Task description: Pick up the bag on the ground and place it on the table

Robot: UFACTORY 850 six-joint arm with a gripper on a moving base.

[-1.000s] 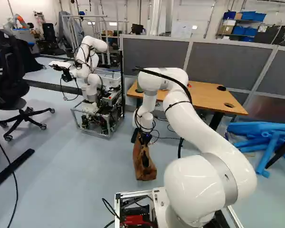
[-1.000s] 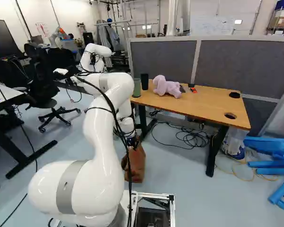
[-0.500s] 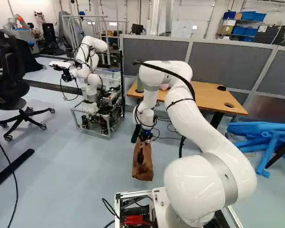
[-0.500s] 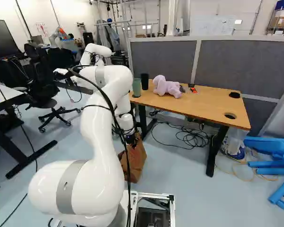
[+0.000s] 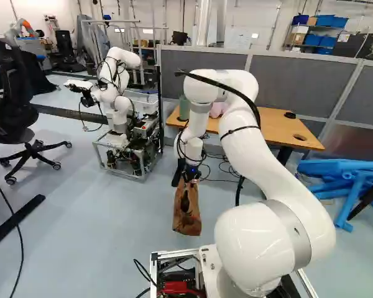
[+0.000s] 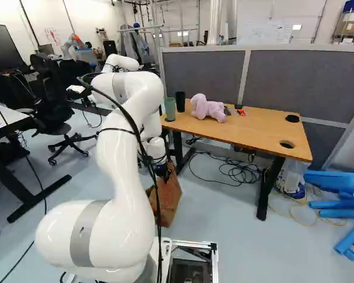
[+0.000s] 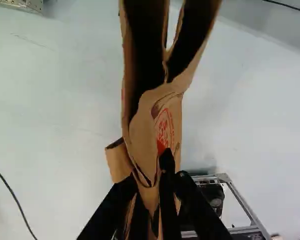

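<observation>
Because the bag (image 5: 186, 218) looks like folded brown paper, we expect it to handle light and crisp, easy to crease and apt to tear under a hard tug. Our end effector (image 7: 151, 187) is closed on its upper paper, beside the gaping mouth, with the body upright below, over the floor (image 6: 236, 247) and short of the surface's (image 6: 248, 127) near left corner. We judge a doubled rim or handle the safest hold, lifted gently.
</observation>
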